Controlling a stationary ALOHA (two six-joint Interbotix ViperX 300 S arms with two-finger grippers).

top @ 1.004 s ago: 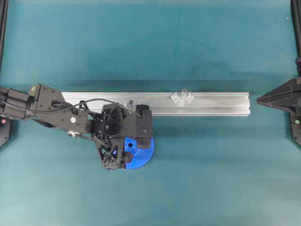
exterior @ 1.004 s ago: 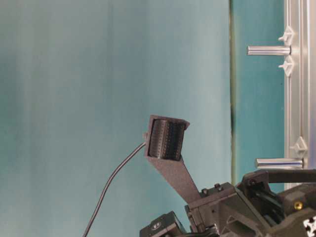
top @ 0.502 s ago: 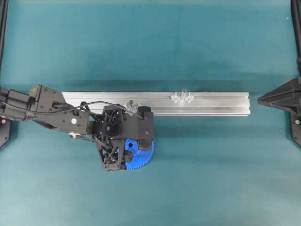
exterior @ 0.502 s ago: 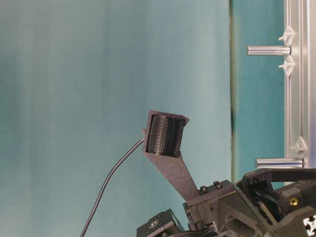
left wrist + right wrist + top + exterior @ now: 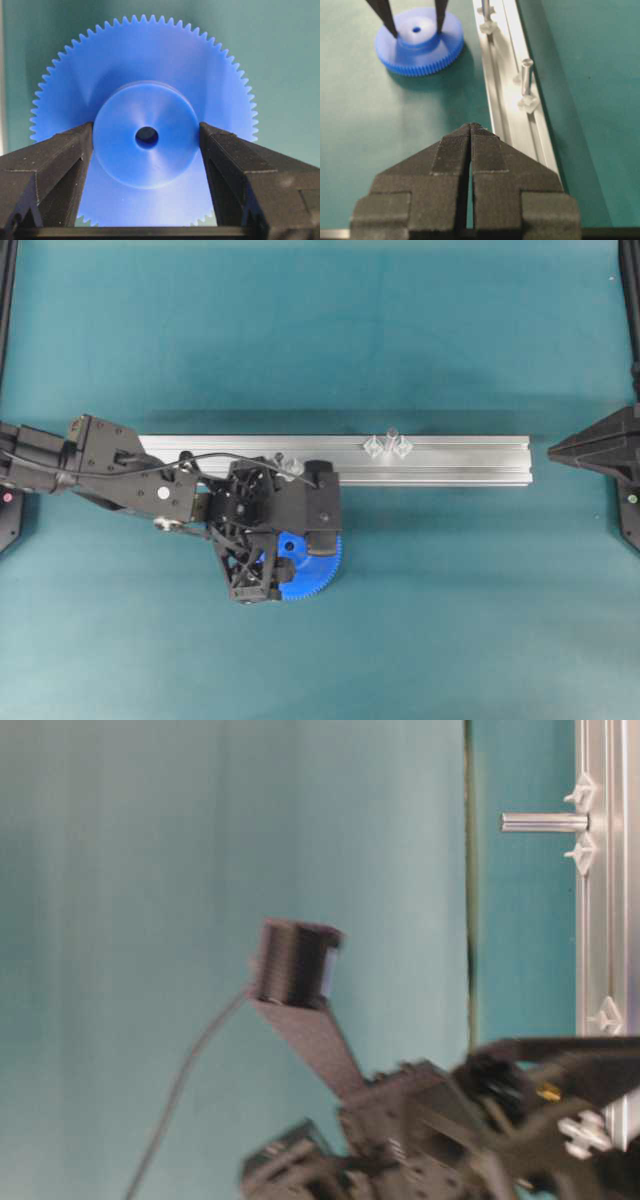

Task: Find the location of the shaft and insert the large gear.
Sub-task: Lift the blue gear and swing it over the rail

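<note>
- The left gripper [image 5: 146, 137] pinches the large gear [image 5: 145, 80] by its raised round hub — one black finger [image 5: 50, 165] presses each side of the hub, and the small centre hole sits midway between them.
- From the overhead view, the large gear [image 5: 318, 570] lies directly under this gripper [image 5: 290, 558], with only its toothed blue rim showing past the black fingers on the side away from the arm.
- In the right wrist view the gear [image 5: 420, 42] is held up above the green tabletop [image 5: 380, 125], its teeth facing outward all round, the two dark finger tips of the left gripper coming down onto the hub from above.
- The aluminium rail [image 5: 440, 460] runs just beside the left gripper, on the far side of the gear; the gear and rail sit close but I cannot tell whether they touch.
- One shaft [image 5: 281, 460] stands on the rail right next to the left gripper's body, partly hidden by it; a second, alike pin [image 5: 391, 436] stands further along the rail, well apart from the gripper, flanked by two small translucent brackets.
- The right gripper [image 5: 471, 131] has its fingers pressed together with nothing between them — it hangs off the end of the rail, well apart from the gear.
- The table-level view is blurred around the left arm.
</note>
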